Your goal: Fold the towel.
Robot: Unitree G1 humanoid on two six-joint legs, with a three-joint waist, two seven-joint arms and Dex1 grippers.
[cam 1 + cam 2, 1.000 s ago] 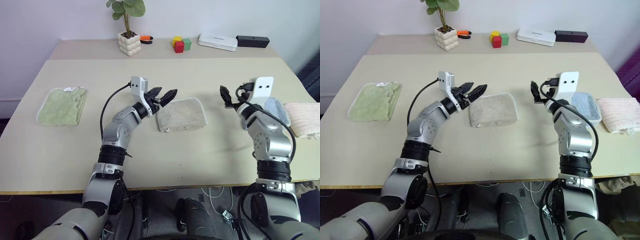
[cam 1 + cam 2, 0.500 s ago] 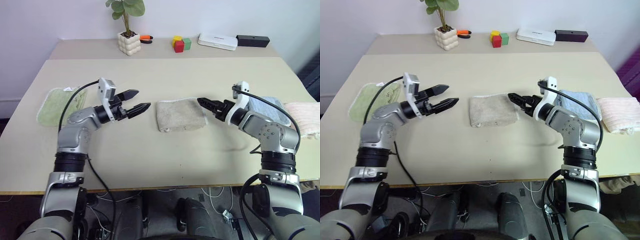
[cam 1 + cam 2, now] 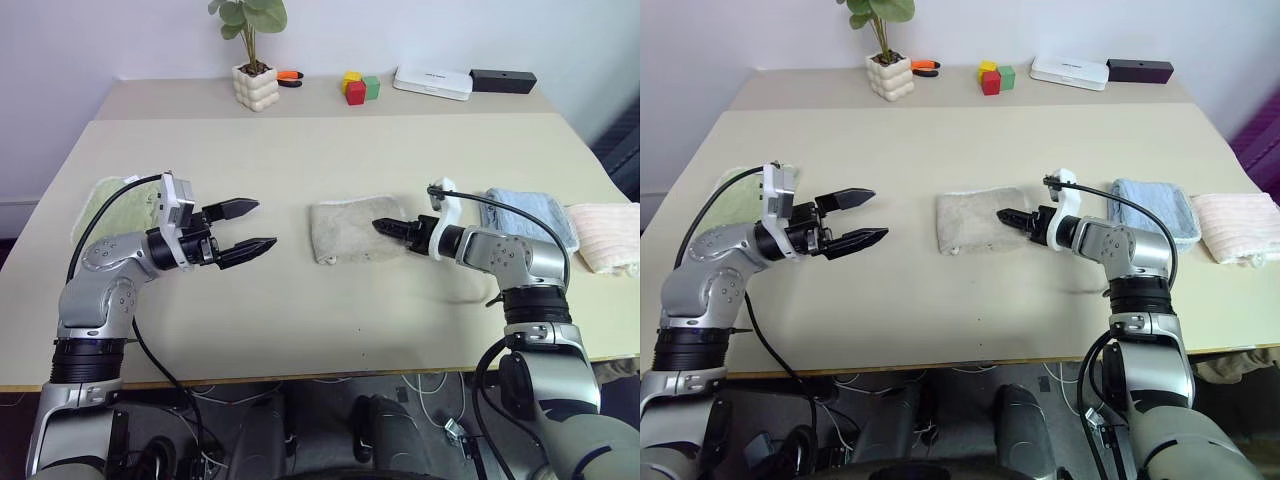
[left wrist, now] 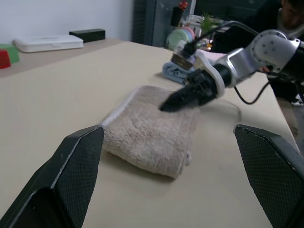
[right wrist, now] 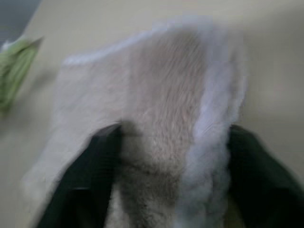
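Note:
The towel (image 3: 350, 230) is a beige terry cloth, folded into a small rectangle in the middle of the table (image 3: 330, 150). My right gripper (image 3: 385, 228) points left and lies low over the towel's right edge. In the right wrist view its two fingers (image 5: 95, 166) stand apart with the towel's whitish edge (image 5: 213, 109) between them, so it is open. To the left of the towel, apart from it, my left gripper (image 3: 266, 224) hovers above the table. It is wide open and holds nothing, and it points toward the towel (image 4: 152, 133).
A light green towel (image 3: 110, 200) lies at the left, partly behind my left arm. A light blue towel (image 3: 530, 212) and a pink one (image 3: 605, 235) lie at the right. Along the back stand a plant pot (image 3: 256, 85), coloured blocks (image 3: 358, 88), a white box (image 3: 433, 82) and a black box (image 3: 505, 80).
My left gripper has drawn back to the left, away from the towel, still open. My right gripper has swung down and leftward from above the blue towel onto the beige towel's right edge.

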